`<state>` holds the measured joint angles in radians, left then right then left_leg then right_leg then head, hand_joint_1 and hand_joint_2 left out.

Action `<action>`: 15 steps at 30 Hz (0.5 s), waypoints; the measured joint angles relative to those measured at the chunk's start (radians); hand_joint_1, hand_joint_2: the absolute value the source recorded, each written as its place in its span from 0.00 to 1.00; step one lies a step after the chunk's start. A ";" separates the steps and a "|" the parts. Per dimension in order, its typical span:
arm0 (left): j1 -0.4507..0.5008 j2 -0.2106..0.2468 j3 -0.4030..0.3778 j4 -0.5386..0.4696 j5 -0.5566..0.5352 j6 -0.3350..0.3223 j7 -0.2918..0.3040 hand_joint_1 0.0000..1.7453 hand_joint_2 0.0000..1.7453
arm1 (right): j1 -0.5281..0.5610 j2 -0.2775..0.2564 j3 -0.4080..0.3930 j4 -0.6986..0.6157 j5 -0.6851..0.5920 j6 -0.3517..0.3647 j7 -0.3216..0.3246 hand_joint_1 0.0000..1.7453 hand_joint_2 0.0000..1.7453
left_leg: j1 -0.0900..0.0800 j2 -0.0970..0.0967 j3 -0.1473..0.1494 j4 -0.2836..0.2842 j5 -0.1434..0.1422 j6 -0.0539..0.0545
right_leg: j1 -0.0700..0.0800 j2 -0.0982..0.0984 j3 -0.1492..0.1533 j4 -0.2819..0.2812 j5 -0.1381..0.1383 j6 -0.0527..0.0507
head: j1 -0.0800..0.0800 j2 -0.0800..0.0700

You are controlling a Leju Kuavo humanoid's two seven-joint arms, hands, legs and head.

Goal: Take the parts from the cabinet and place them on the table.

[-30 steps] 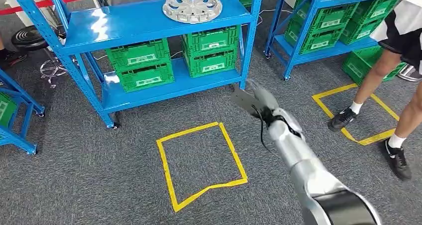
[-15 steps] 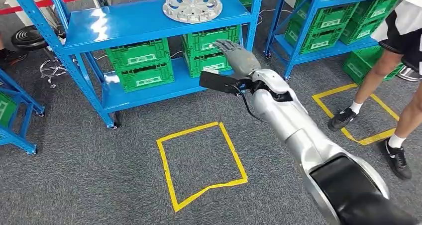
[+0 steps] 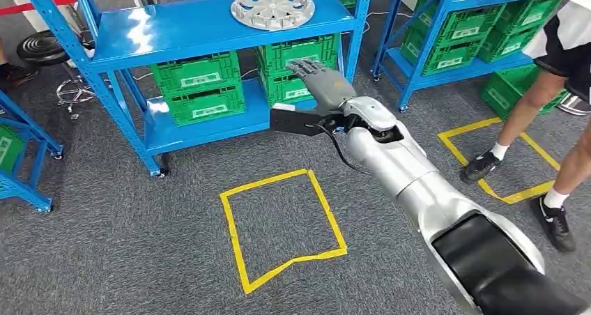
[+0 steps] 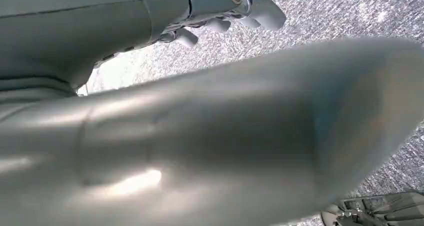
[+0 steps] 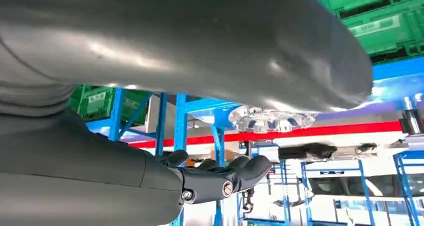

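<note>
One blue cabinet (image 3: 174, 33) carries our silver wheel-shaped part (image 3: 271, 5) on its top shelf, upper centre of frame. Below it, mid-frame, our right hand (image 3: 317, 88) reaches with fingers (image 3: 303, 67) spread, holding nothing; the part lies up-left.

Glossy blue metal rack (image 3: 209, 33); shiny silver metal wheel cover (image 3: 272, 5); matt green plastic crates (image 3: 198, 88); rough grey carpet (image 3: 125, 245).
</note>
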<state>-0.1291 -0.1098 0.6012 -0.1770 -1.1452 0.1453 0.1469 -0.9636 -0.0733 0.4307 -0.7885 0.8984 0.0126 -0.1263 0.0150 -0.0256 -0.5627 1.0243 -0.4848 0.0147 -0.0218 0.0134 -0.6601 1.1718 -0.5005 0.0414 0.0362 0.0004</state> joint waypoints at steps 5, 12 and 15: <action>-0.005 -0.005 0.000 0.000 -0.008 -0.001 0.004 0.00 0.00 | -0.003 -0.007 0.008 0.007 0.002 0.001 0.007 0.00 0.00 | 0.002 -0.015 -0.013 0.008 -0.003 -0.035 | 0.009 0.011 0.053 -0.138 0.030 -0.021 | -0.003 0.000; -0.008 -0.007 0.000 0.000 -0.012 -0.001 0.008 0.00 0.00 | -0.004 -0.010 0.016 0.013 0.002 0.001 0.007 0.00 0.00 | 0.004 0.016 -0.168 0.303 -0.129 -0.061 | 0.007 -0.017 0.058 -0.149 0.034 -0.055 | -0.013 0.000; -0.007 -0.007 0.000 0.000 -0.012 -0.001 0.009 0.00 0.00 | -0.003 -0.010 0.019 0.014 0.002 -0.002 0.015 0.00 0.00 | 0.004 0.020 -0.127 0.188 -0.027 -0.059 | 0.006 -0.023 0.060 -0.145 0.030 -0.054 | -0.012 0.000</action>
<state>-0.1359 -0.1167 0.6012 -0.1774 -1.1574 0.1442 0.1560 -0.9667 -0.0832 0.4498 -0.7740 0.9007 0.0103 -0.1110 0.0190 -0.0060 -0.6898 1.2119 -0.5115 -0.0442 -0.0154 -0.0097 -0.6002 1.0271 -0.4702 -0.0122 0.0240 0.0004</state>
